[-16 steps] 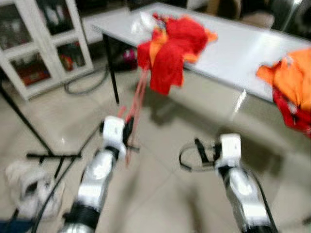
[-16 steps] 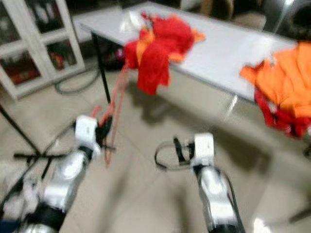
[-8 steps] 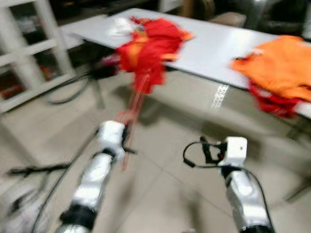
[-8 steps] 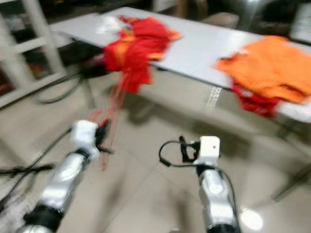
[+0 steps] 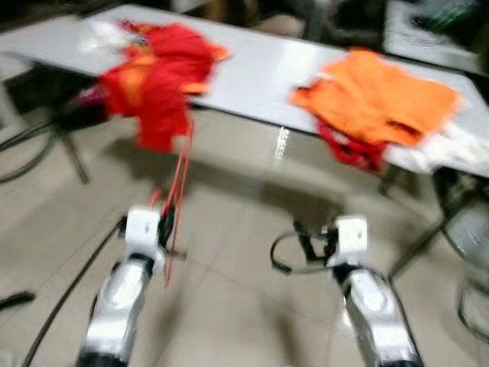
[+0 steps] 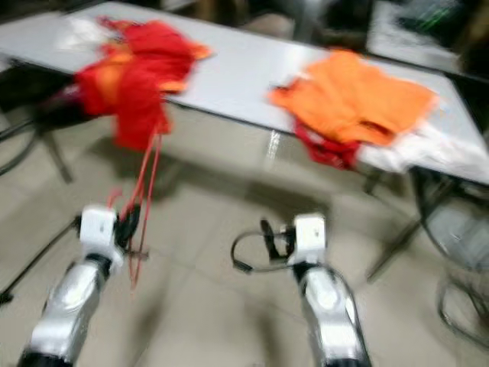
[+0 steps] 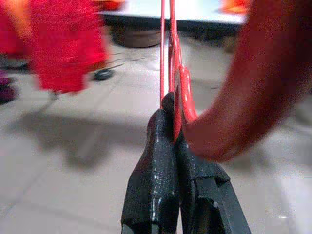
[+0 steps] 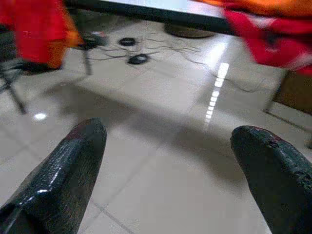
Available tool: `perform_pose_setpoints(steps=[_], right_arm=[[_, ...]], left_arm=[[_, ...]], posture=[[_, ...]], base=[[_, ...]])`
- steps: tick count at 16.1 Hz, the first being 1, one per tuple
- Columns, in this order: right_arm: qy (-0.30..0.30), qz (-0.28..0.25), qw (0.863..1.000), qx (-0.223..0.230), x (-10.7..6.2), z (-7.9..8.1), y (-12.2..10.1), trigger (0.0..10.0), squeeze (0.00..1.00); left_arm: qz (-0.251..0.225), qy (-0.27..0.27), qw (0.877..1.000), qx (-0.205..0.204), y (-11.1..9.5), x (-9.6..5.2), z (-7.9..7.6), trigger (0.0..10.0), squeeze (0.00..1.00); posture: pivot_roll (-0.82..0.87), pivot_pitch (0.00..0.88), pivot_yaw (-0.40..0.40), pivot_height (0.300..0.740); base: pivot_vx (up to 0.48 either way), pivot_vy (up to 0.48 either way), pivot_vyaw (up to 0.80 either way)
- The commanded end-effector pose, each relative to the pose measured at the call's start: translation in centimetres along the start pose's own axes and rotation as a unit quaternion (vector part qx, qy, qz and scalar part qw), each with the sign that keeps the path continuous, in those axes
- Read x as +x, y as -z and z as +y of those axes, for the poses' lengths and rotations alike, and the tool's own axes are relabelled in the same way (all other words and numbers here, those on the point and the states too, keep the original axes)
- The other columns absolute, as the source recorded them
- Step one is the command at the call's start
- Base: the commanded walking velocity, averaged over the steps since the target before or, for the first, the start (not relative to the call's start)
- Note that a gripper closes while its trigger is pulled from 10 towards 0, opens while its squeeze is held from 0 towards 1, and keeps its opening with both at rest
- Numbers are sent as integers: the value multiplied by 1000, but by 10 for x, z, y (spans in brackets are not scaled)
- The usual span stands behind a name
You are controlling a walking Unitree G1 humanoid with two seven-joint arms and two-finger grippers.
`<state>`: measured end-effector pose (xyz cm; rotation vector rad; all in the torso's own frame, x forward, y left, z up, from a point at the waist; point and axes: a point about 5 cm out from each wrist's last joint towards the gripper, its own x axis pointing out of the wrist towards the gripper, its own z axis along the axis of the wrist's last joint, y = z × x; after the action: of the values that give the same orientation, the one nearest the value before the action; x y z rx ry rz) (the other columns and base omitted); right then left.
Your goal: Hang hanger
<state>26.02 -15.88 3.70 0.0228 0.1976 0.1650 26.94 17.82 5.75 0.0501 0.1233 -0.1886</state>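
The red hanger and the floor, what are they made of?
The red hanger, clamped in the left gripper, looks like thin wire with a smooth red coating. The floor looks like glossy tile: it mirrors light and shows grout lines.

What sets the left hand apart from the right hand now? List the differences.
The left hand is shut on a thin red hanger; the right hand holds nothing. The left hand's fingers are pressed together; the right hand's fingers are spread wide. Both hang above the tiled floor, short of the table.
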Motion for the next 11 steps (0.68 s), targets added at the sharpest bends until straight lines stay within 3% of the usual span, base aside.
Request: perform_pose_setpoints(steps=[1, 3, 5, 9, 11], right_arm=[[9, 10, 1000, 1, 1, -4, 2, 10000, 51], [11, 10, 1000, 1, 2, -5, 1, 10000, 51], [19, 9, 1000, 3, 8, -7, 4, 10000, 55], [25, 18, 999, 22, 0, 2, 12, 10000, 55], [11, 13, 1000, 14, 7, 5, 7, 10000, 51]], left_arm=[[15, -3, 1000, -4, 6, -6, 1, 10000, 0], [15, -3, 1000, -4, 5, -7, 1, 10000, 0], [4, 17, 1000, 18, -3, 6, -2, 10000, 0], [-14, 10, 1000, 24, -14, 9, 3, 10000, 0], [-16, 8, 1000, 24, -15, 12, 3, 10000, 0]], posture=[[19, 0, -32, 740], [17, 0, -27, 740], [3, 0, -2, 740], [16, 0, -12, 740], [28, 0, -13, 740]], base=[[0, 0, -800], [0, 0, -800], [0, 0, -800], [0, 0, -797], [0, 0, -794]])
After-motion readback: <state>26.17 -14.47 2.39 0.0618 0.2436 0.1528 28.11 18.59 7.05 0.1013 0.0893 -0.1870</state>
